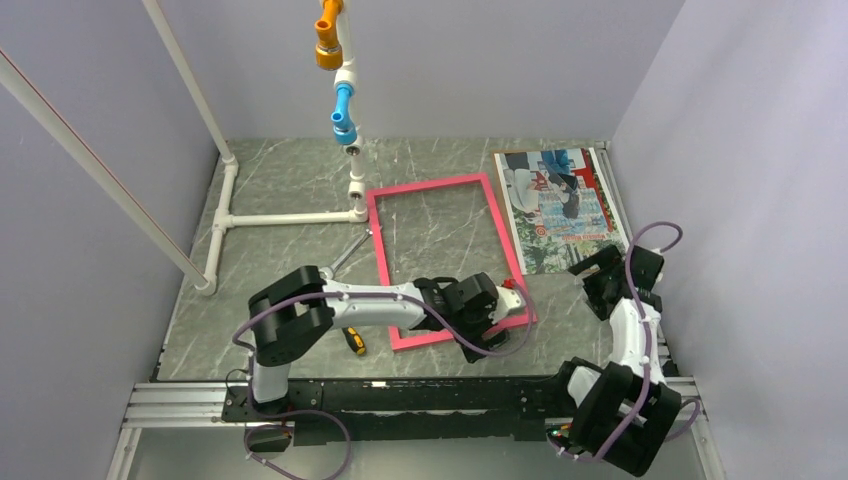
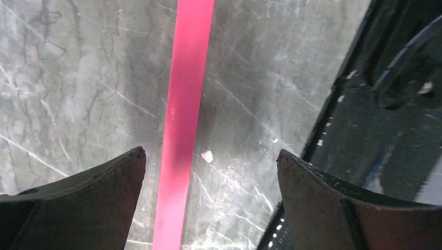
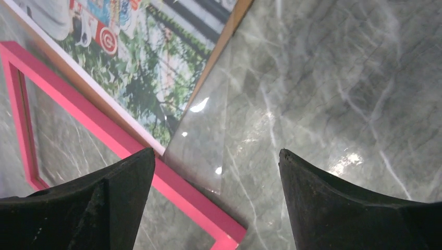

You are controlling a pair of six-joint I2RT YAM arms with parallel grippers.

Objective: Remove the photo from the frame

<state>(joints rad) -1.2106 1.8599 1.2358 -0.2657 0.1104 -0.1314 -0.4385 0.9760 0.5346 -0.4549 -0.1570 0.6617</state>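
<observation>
The pink-red frame [image 1: 381,252] lies flat and empty on the marble table; the table shows through it. The photo [image 1: 558,205] lies face up to its right by the right wall, on a brown board. My left gripper [image 1: 508,297] is open over the frame's near right corner; in the left wrist view [image 2: 211,152] the frame's bar [image 2: 185,120] runs between the jaws, close to the left one. My right gripper [image 1: 592,272] is open and empty near the photo's near edge. In the right wrist view [image 3: 216,151] the frame [image 3: 104,130], the photo [image 3: 135,67] and a clear sheet [image 3: 208,146] show.
A white pipe structure [image 1: 290,217] with orange and blue fittings [image 1: 340,100] stands at the back left. A screwdriver [image 1: 353,340] lies left of the frame. A black rail [image 2: 375,130] runs along the near edge. Walls close in at the right and back.
</observation>
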